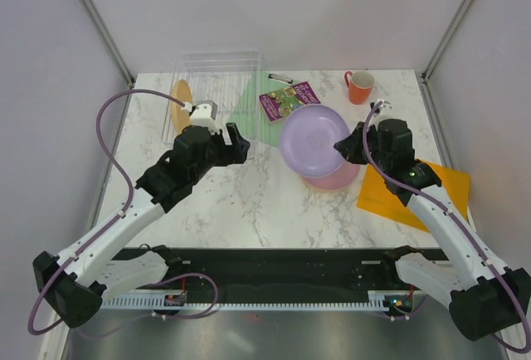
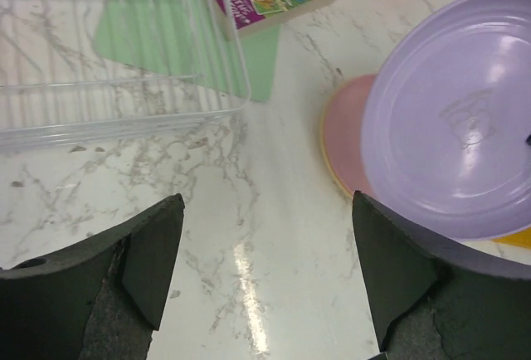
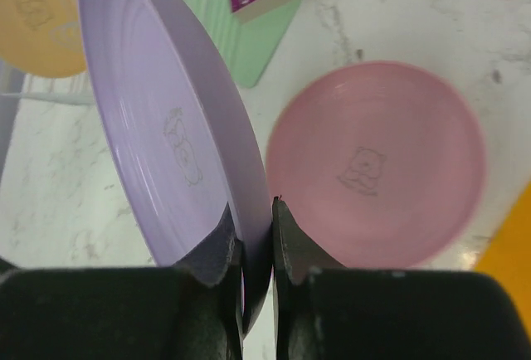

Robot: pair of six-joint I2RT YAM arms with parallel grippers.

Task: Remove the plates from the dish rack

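My right gripper (image 3: pixel 253 219) is pinched narrow on the rim of the lilac plate (image 3: pixel 166 119), which it holds tilted, face up, over the marble table (image 1: pixel 241 202). The pink plate (image 3: pixel 377 165) lies flat on the table just beside and partly under the lilac one; I cannot tell whether the 2 touch. My left gripper (image 2: pixel 267 211) is spread wide with nothing between its fingers, hovering over bare table between the dish rack (image 2: pixel 124 53) and the 2 plates. The rack sits at the far left of the table, and 1 yellow-orange plate (image 1: pixel 181 99) stands on edge at its left end. A green sheet (image 1: pixel 253 103) lies partly under the rack's right side, with a book (image 1: pixel 289 100) on its right edge. An orange mug (image 1: pixel 359 86) stands at the far right, and an orange mat (image 1: pixel 431 186) lies under my right arm.
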